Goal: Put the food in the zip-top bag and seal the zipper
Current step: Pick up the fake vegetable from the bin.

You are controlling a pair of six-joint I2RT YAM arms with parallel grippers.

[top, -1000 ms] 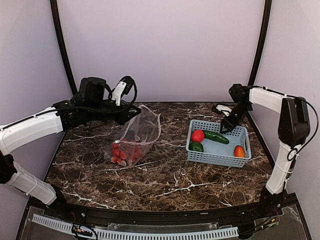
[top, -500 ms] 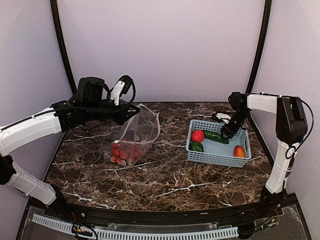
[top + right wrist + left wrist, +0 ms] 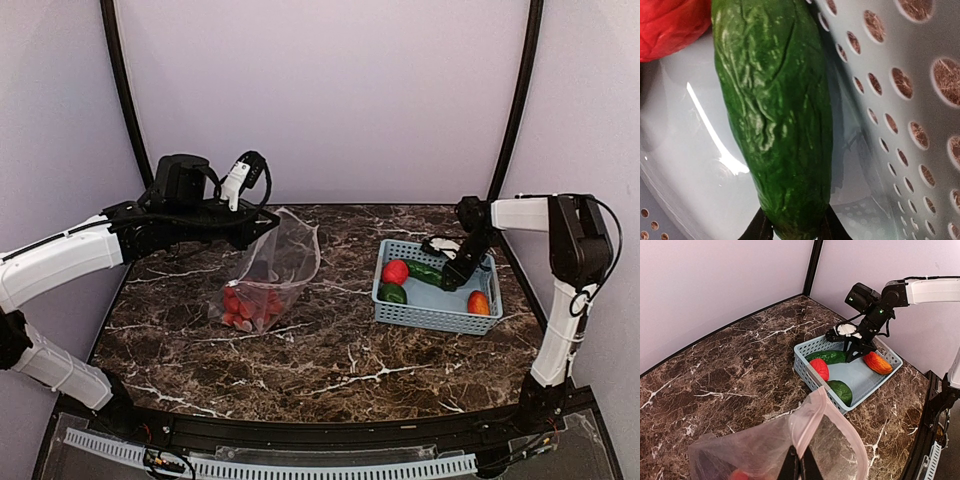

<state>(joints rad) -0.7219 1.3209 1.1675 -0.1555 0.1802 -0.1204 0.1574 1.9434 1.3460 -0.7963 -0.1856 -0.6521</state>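
The right wrist view shows right claw [image 3: 796, 231] gripping the cucumber [image 3: 775, 115]; left claw [image 3: 800, 463] pinches the bag [image 3: 740, 450].

I see a brown, white-veined marble tabletop [image 3: 330, 370], lilac walls [image 3: 330, 100] from nine to three o'clock, and a black pole [image 3: 125, 110] at ten o'clock. The light is even.

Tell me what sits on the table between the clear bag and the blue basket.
Nothing: only bare marble tabletop separates bag and basket, clearest in the top view.
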